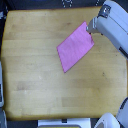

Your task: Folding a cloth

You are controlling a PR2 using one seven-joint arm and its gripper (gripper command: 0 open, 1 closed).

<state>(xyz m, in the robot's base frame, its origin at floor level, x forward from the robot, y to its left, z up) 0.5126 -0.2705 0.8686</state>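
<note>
The arm comes into the frame from the upper right, a bulky pale grey-white shell slanting down and toward the frame's right, with its hand [90,28] at the upper-left end of that slope. The hand sits right at the upper corner of the cloth [75,46], in the upper right part of the frame. Its dark tip meets the fabric's corner there — whether the fingers are closed on the cloth or only resting against it I cannot tell, since the picture is too blurred at that spot to show the gap between them.

The cloth is a plain pink-magenta piece lying flat on the wooden bench [35,65], a little above and right of the frame's centre. It is turned diagonally — one corner points up toward the hand, the opposite one down toward the frame's middle. No fold shows in it
</note>
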